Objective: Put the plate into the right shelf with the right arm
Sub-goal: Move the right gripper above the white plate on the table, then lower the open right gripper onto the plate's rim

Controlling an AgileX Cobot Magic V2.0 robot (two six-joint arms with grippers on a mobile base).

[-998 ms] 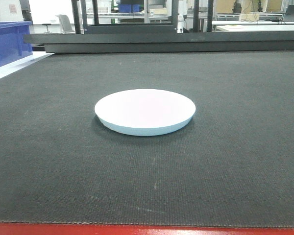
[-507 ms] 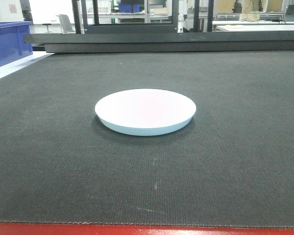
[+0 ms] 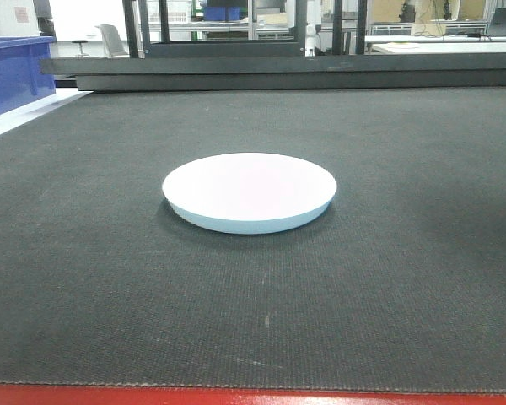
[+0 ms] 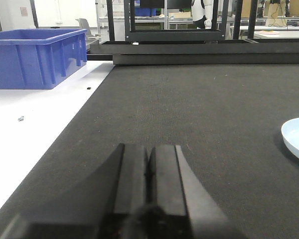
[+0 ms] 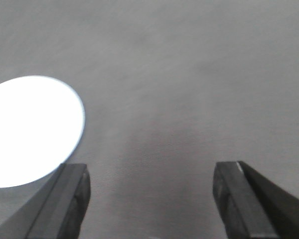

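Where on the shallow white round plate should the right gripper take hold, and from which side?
Take the shallow white round plate by its rim, at the right-hand edge. It lies flat on the dark mat, and its wall flares out over a narrower base, so one finger can probably slip under the lip. The open right gripper sits off to that side.

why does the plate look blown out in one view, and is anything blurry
Right wrist view: the plate is overexposed to flat white and the whole frame is soft, the open right pincer included. Left wrist view: the shut left pincer blurs up close, the mat beyond is sharp. Front view: even light, plate crisp, faint shadow beneath.
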